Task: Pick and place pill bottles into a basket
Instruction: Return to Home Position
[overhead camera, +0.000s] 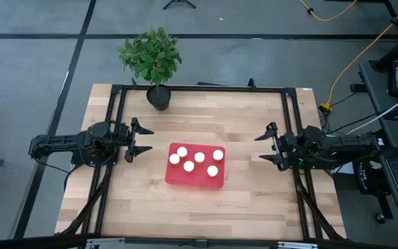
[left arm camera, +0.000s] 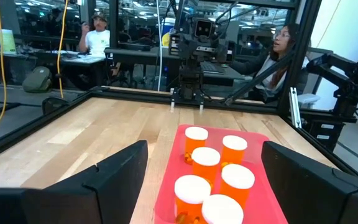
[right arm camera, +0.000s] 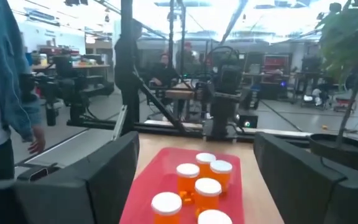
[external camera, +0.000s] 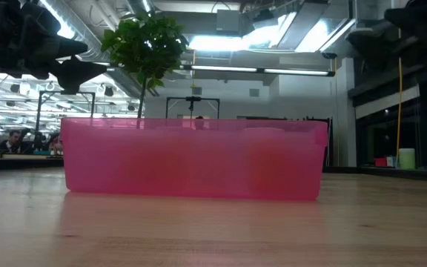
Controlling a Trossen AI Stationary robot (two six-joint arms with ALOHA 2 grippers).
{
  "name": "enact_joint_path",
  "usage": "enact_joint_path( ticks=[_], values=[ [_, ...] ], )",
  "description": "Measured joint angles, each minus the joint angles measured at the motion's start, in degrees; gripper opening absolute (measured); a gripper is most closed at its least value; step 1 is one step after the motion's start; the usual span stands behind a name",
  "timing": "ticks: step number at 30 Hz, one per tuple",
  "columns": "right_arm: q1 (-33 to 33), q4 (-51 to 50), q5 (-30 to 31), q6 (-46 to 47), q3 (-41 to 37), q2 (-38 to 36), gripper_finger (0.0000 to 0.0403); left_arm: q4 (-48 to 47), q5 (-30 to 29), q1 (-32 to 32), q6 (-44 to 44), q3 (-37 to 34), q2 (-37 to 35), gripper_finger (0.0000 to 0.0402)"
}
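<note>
Several amber pill bottles with white caps (overhead camera: 199,157) stand upright on their bases inside the red tray (overhead camera: 185,178) at the table's middle. They also show in the left wrist view (left arm camera: 206,163) and the right wrist view (right arm camera: 207,190). In the low view the tray's wall (external camera: 191,159) hides most of them. My left gripper (overhead camera: 148,139) hovers open and empty to the left of the tray. My right gripper (overhead camera: 260,148) hovers open and empty to the right of it. Both point at the tray.
A potted plant (overhead camera: 152,59) in a black pot (overhead camera: 159,97) stands at the table's far edge, left of centre. A black frame rail (overhead camera: 206,88) runs around the table. People sit and stand in the room beyond (left arm camera: 95,37).
</note>
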Motion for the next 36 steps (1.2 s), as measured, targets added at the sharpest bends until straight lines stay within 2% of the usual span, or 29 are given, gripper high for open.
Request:
enact_joint_path(
  ticks=[6,13,16,24,36],
  values=[
    [0.0,-3.71,-0.43,-0.75,0.0,-3.09,0.0319,0.0,0.0,0.01,0.0,0.0,0.0,0.0311],
    [0.0,-15.6,3.14,1.32,-0.01,-11.01,0.0319,0.0,0.0,0.0,0.0,0.0,0.0,0.0309],
    [-0.01,-18.65,5.04,1.43,0.0,-10.79,0.0319,0.0,-0.01,0.01,0.0,0.0,-0.02,0.0311],
    [0.0,-19.88,8.72,0.6,0.0,-10.87,0.0319,0.0,0.09,0.0,0.0,0.0,0.02,0.0309],
    [-0.01,-19.99,8.66,1.46,0.0,-10.65,0.0319,0.0,0.03,0.0,0.0,0.0,0.03,0.031]
  ],
)
